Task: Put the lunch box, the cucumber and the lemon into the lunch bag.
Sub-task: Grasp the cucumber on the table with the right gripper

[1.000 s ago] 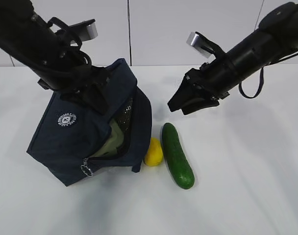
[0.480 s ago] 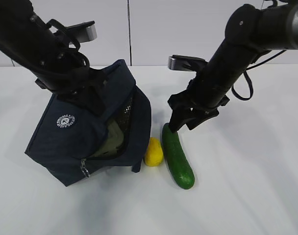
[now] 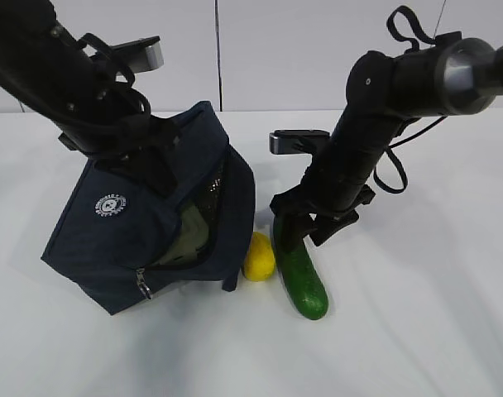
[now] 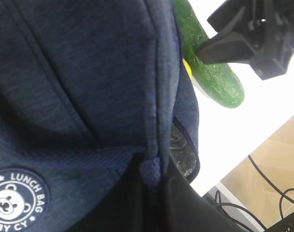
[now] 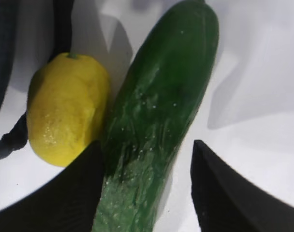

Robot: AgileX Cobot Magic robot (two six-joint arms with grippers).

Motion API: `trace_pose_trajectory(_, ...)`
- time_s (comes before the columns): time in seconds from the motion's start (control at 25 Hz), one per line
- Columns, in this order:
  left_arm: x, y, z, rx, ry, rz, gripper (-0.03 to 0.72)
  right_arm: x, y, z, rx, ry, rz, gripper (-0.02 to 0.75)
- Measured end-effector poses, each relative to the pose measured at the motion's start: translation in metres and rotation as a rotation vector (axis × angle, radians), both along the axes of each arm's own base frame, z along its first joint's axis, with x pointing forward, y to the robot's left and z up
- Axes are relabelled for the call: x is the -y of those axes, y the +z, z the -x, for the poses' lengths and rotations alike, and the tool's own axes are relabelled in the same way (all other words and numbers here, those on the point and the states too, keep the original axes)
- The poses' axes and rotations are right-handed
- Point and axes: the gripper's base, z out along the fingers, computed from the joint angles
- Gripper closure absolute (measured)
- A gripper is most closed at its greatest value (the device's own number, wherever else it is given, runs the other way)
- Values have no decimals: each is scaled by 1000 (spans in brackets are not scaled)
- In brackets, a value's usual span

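A: So, what did the right claw (image 3: 299, 225) just do?

B: It came down. Now its two fingers sit apart, with the cucumber (image 5: 159, 121) between them, not squeezed yet.

A: And the lemon (image 5: 67, 108)?

B: Just beside its left finger. The left claw (image 4: 152, 181) stays pinched on the lunch bag (image 3: 144, 223), holding it open for the cucumber.
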Motion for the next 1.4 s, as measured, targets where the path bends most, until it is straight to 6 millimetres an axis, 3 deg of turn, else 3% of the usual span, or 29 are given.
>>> trace_pose_trajectory(0.52, -1, -1, 0, 8, -6, -16, 676, -3, -12, -1, -21, -12, -4, 310)
trace_pose_trajectory(0.96, -2, -1, 0, 9, -8, -21, 676, -4, -12, -2, -21, -15, -7, 428)
trace_pose_trajectory(1.08, -2, -1, 0, 9, -8, -21, 676, -3, -3, -8, -24, -9, -15, 429)
trace_pose_trajectory(1.24, -2, -1, 0, 9, -9, -23, 676, 1, 26, -21, 7, -32, -84, 430)
trace_pose_trajectory(1.4, -1, 0, -1, 16, -6, -20, 676, 1, 54, -19, -11, 4, -214, 432)
